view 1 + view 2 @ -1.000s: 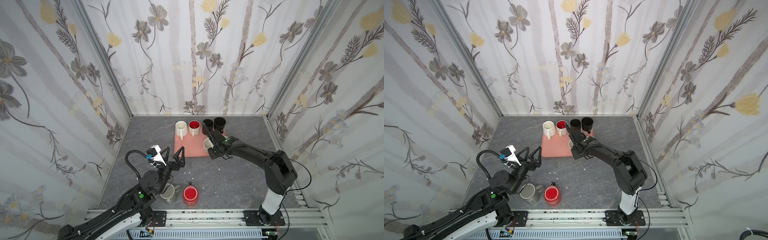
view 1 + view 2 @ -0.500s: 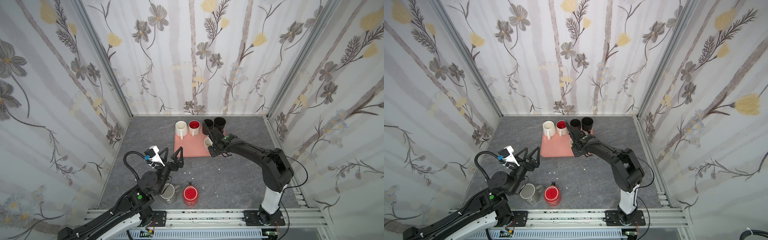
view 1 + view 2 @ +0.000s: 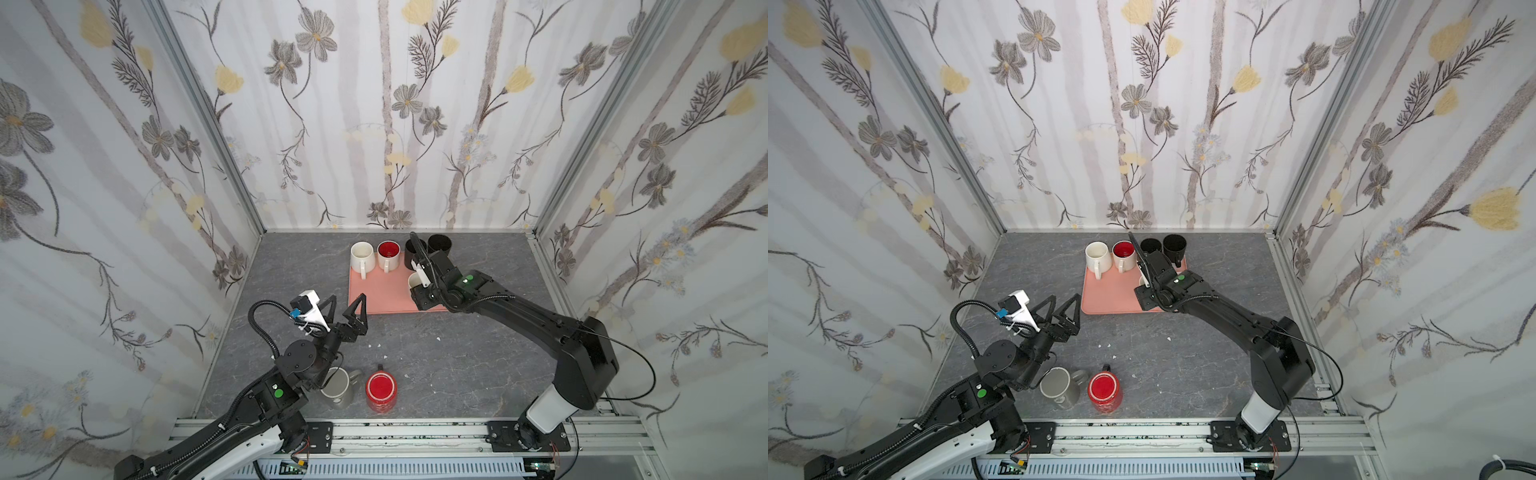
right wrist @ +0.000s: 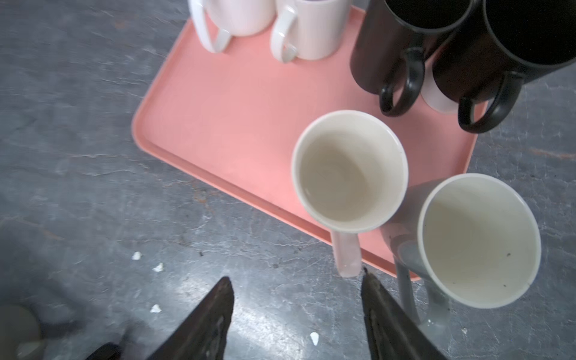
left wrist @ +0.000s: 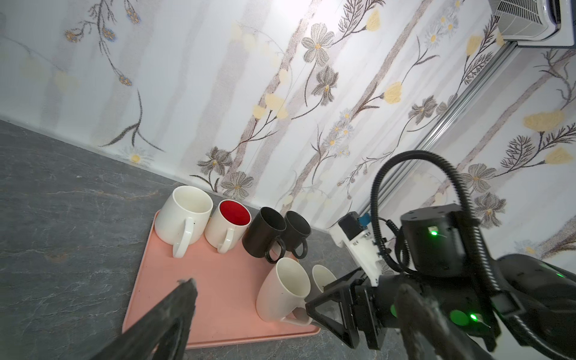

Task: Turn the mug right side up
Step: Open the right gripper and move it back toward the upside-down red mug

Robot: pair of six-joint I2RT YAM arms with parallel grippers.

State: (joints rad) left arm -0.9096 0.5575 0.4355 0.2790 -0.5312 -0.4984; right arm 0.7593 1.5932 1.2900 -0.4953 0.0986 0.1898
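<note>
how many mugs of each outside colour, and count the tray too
white mugs: 3
black mugs: 2
grey mugs: 2
red mug: 1
pink tray: 1
total: 9

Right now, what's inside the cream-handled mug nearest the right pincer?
Nothing: the tall cream ceramic mug stands upright on the flat pink plastic tray, and its pale inside shows bare down to the bottom. The tray beneath its base is covered.
</note>
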